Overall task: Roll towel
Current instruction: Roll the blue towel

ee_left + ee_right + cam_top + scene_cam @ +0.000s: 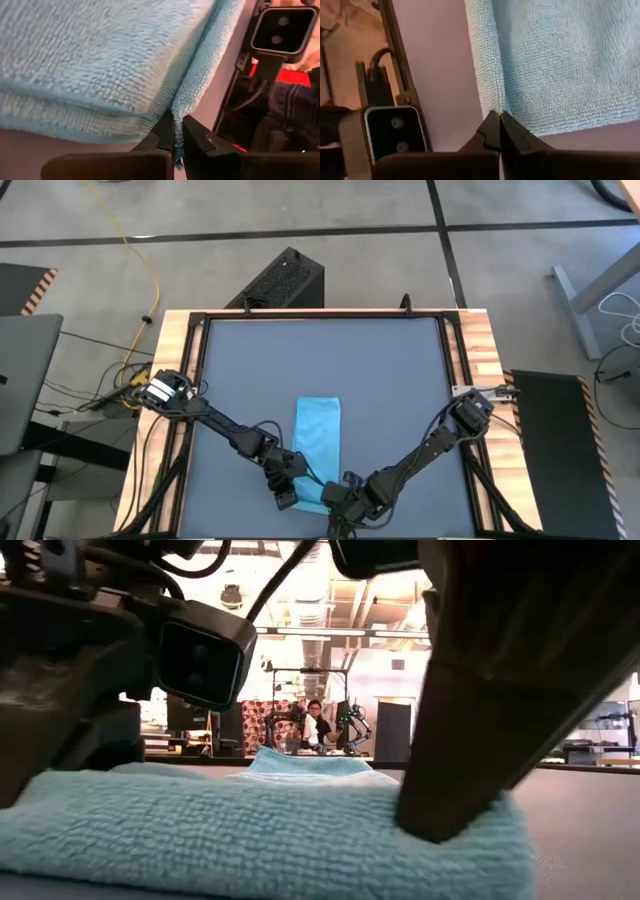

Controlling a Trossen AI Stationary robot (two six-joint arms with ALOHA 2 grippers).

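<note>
- The light sky-blue terry towel [318,442] lay as a narrow folded rectangle on the dark grey matte tabletop [380,370], its long sides running from the table's front edge toward the back.
- Its looped, fuzzy pile showed plainly at table level, where the towel [250,830] sat as a soft, thick slab with rounded edges.
- The left gripper [287,490] of the dark jointed left arm sat at the towel's near left corner.
- Seen from the left wrist, that left gripper [178,131] had its tapered black fingers [165,131] pinched on the towel's [100,55] stacked edge layers.
- The right gripper [335,493] crouched at the towel's near right corner, close beside the left one.
- From the right wrist, the right gripper [498,125] had its pointed tips squeezed together on the towel's [560,60] hemmed edge.
</note>
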